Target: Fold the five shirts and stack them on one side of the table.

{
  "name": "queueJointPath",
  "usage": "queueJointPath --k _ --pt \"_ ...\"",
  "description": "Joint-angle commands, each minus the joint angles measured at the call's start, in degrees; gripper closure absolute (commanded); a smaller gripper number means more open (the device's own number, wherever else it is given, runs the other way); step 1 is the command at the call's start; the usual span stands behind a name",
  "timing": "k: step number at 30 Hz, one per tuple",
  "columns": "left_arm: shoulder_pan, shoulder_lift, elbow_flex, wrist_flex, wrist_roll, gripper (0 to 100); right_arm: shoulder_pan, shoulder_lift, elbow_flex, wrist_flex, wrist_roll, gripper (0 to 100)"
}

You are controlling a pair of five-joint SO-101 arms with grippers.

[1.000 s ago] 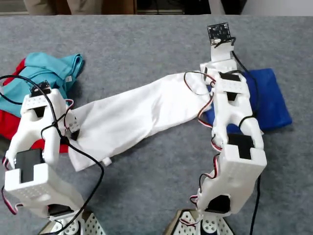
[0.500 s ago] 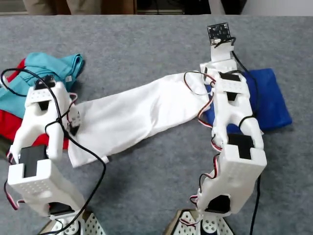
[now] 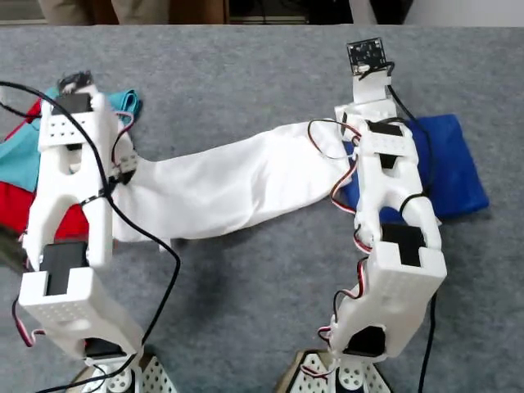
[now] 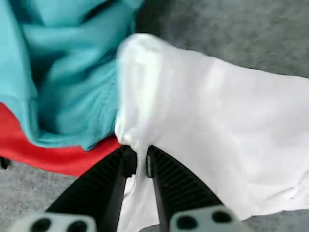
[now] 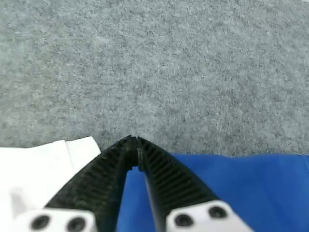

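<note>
The grey carpeted tabletop (image 3: 246,82) carries a long white cloth shirt (image 3: 237,184). The left tool (image 4: 137,162) grips its end, and the right tool (image 5: 134,142) is clenched.

A grey, felt-like cover (image 3: 246,90) lies under everything; beyond its far edge stands a brown wooden panel (image 3: 196,11).

The right arm (image 3: 393,188) hid one end of the white shirt (image 3: 237,180) and part of the blue shirt (image 3: 454,168); the picture's edge cut off the red shirt (image 3: 12,209).
</note>
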Motion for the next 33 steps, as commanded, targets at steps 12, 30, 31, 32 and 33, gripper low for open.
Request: queueJointPath --k 12,30,31,32,33 --pt "11.87 -2.59 -9.76 1.85 -0.26 98 1.89 -2.24 -1.36 -1.23 -1.76 99.3" --pt "32.88 11.38 -27.78 -10.99 9.32 98 12.09 -1.54 -1.36 -10.29 -10.02 99.3" --pt "33.58 13.49 -30.77 -10.90 10.02 98 12.09 -1.36 -1.36 -10.29 -9.93 99.3" --pt "34.20 15.52 -34.02 -10.73 10.73 98 12.09 -1.27 -1.45 -10.29 -9.93 99.3" --pt "34.81 17.45 -37.01 -10.73 11.34 98 12.00 -1.19 -1.45 -10.29 -9.93 99.3"
